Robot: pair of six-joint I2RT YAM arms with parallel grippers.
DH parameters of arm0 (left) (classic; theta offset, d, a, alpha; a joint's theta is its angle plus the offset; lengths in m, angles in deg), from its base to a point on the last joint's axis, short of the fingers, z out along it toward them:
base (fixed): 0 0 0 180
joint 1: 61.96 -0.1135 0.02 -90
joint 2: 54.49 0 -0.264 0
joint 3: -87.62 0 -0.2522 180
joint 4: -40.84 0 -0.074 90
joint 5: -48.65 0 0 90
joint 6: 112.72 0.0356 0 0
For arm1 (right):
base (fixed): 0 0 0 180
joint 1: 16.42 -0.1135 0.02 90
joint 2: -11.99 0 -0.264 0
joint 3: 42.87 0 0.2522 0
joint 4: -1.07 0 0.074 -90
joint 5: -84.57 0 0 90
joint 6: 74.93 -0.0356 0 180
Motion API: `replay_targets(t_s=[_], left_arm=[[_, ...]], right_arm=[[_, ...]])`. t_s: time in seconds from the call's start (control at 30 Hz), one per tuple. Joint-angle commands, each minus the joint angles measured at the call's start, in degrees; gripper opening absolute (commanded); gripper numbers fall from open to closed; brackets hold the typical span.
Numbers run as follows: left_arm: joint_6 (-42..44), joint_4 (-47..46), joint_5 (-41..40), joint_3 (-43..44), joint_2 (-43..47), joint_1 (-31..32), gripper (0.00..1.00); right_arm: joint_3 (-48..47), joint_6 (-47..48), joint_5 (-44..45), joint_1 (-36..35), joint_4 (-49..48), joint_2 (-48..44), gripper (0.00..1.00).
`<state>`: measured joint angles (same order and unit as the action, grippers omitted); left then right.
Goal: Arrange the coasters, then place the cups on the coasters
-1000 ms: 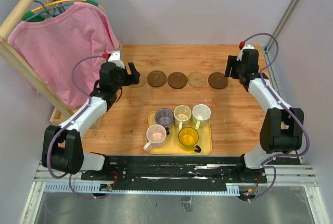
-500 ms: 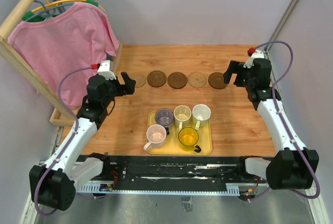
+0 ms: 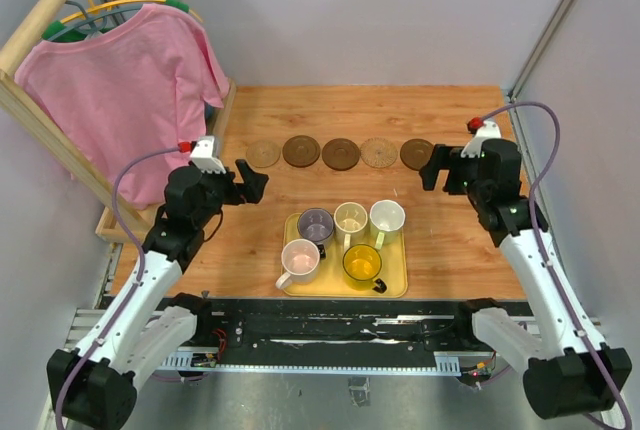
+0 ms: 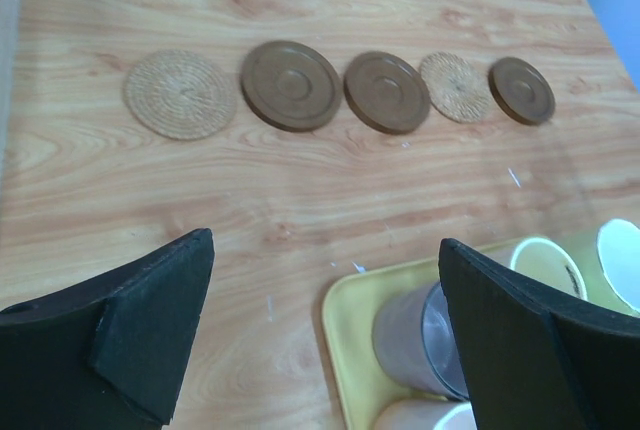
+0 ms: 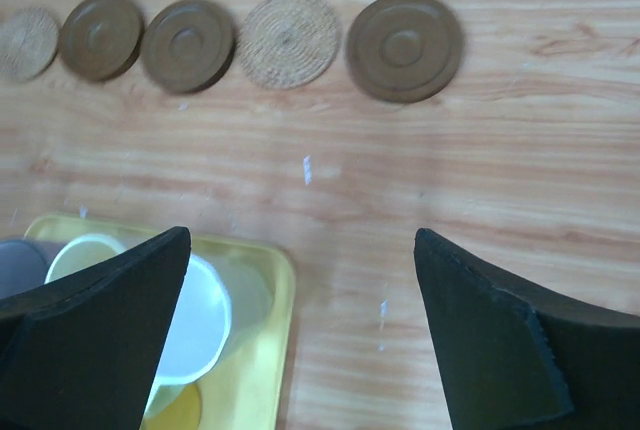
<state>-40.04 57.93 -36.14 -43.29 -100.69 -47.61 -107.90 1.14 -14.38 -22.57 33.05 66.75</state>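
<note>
Row: five thin round coasters [image 3: 341, 153], three dark brown and two woven tan, side by side on the wooden counter [image 3: 450, 240].
Tray: five small handled cups [image 3: 351, 218] packed on the rectangular yellow tray [image 3: 330, 292].
Left pincer [image 3: 250, 178]: jaws wide, empty, left of the tray.
Right pincer [image 3: 432, 166]: jaws wide, empty, near the rightmost dark coaster.

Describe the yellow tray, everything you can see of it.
The yellow tray is rectangular with rounded corners and a low rim, plastic-looking. It lies flat on the wooden table near its front edge. In it stand the purple-grey cup, cream cup and whitish cup in the far row, the pink cup and yellow cup nearer.
</note>
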Motion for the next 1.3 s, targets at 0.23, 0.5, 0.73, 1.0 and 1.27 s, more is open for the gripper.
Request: replay_targets(t_s=[0.23, 0.5, 0.73, 1.0, 1.27], left_arm=[[-1.7, -0.5, 2.3, -3.5, 1.3, 5.2, 0.98], [-1.3, -0.3, 4.6, -5.0, 2.2, 5.2, 0.98], [-1.5, -0.5, 5.2, -5.9, 2.1, 5.2, 0.99], [-1.7, -1.1, 5.1, -7.0, 2.0, 5.2, 0.99], [-2.7, -3.4, 6.3, -7.3, 1.1, 5.2, 0.99]], right_arm=[[2.3, -11.9, 17.3, -23.3, 14.3, -8.9, 0.91], [4.9, -19.9, 29.5, -38.5, 16.3, -6.2, 0.94], [5.2, -23.3, 33.4, -44.8, 13.4, 1.2, 0.97], [4.8, -25.2, 36.7, -45.8, 11.4, 6.6, 0.97], [5.6, -26.8, 36.0, -45.9, 10.8, 10.9, 0.94]])
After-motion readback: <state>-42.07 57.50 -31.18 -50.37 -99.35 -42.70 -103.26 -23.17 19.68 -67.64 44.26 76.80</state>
